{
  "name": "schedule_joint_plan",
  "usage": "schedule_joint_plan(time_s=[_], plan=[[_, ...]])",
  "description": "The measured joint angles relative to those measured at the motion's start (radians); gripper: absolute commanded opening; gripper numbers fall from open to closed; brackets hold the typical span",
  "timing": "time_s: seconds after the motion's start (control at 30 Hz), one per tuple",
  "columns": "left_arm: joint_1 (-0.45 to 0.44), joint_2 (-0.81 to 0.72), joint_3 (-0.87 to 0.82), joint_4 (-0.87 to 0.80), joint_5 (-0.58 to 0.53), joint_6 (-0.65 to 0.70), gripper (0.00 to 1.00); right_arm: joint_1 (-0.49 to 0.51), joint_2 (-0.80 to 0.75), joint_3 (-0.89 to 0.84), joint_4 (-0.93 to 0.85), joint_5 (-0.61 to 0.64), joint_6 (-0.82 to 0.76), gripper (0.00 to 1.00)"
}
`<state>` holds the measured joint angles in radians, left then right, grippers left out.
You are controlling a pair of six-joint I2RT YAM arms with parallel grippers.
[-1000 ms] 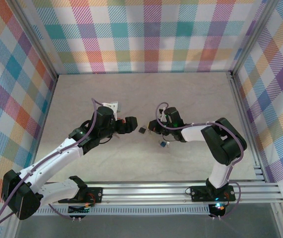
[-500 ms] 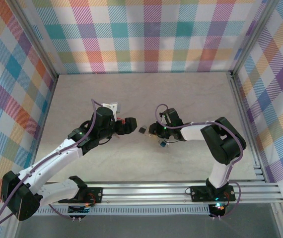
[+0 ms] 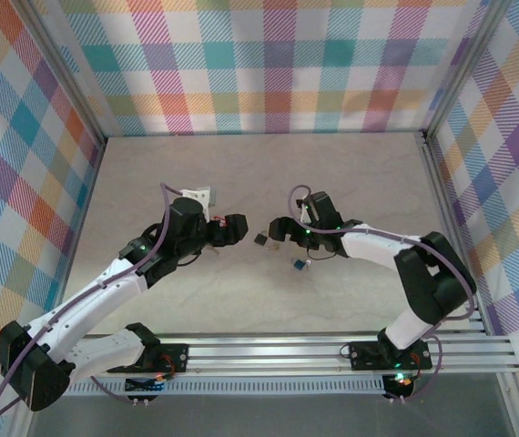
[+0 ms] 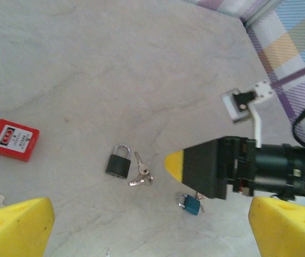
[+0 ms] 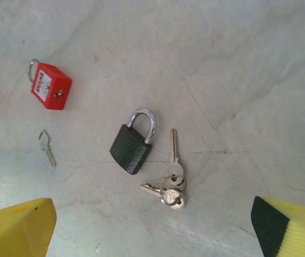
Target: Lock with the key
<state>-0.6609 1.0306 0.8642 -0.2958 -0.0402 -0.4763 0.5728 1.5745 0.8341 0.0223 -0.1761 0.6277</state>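
Both released: left end effector [image 4: 151, 227], right end effector [image 5: 152, 227]. The key [image 5: 47, 148] lies near worktop [image 3: 351, 173] centre, just beside black padlock [image 5: 51, 85], shaft pointing roughly toward it. Left arm looks nearer.

Your top camera looks steeply down from the near edge over the whole counter [image 3: 332, 173]. Each wrist camera looks down close; both share the black padlock [image 4: 118, 165] and red padlock [image 4: 12, 140].
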Motion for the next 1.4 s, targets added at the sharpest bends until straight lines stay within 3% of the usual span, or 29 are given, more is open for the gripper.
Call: schedule_joint_plan(time_s=[0.23, 0.47, 0.63, 0.77, 0.93, 1.17, 1.4], plan=[[0.000, -0.062, -0.004, -0.006, -0.104, -0.010, 1.00, 0.000, -0.245, -0.036, -0.027, 0.106, -0.162, 0.99], [0.000, -0.088, 0.018, -0.065, -0.229, 0.000, 1.00, 0.000, -0.432, -0.135, -0.002, 0.410, -0.339, 0.99], [0.000, -0.120, 0.018, -0.067, -0.332, 0.079, 1.00, -0.018, -0.507, -0.309, 0.158, 0.655, -0.467, 0.99], [0.011, -0.135, -0.023, -0.029, -0.411, 0.165, 1.00, -0.052, -0.497, -0.417, 0.299, 0.801, -0.578, 0.99], [0.095, -0.129, -0.143, 0.053, -0.432, 0.229, 1.00, -0.100, -0.310, -0.464, 0.567, 0.938, -0.715, 0.99], [0.224, -0.105, -0.265, 0.204, -0.471, 0.269, 1.00, -0.219, -0.210, -0.502, 0.742, 0.924, -0.738, 0.99], [0.396, -0.016, -0.367, 0.431, -0.465, 0.336, 1.00, -0.431, -0.187, -0.460, 0.722, 0.688, -0.651, 0.99]])
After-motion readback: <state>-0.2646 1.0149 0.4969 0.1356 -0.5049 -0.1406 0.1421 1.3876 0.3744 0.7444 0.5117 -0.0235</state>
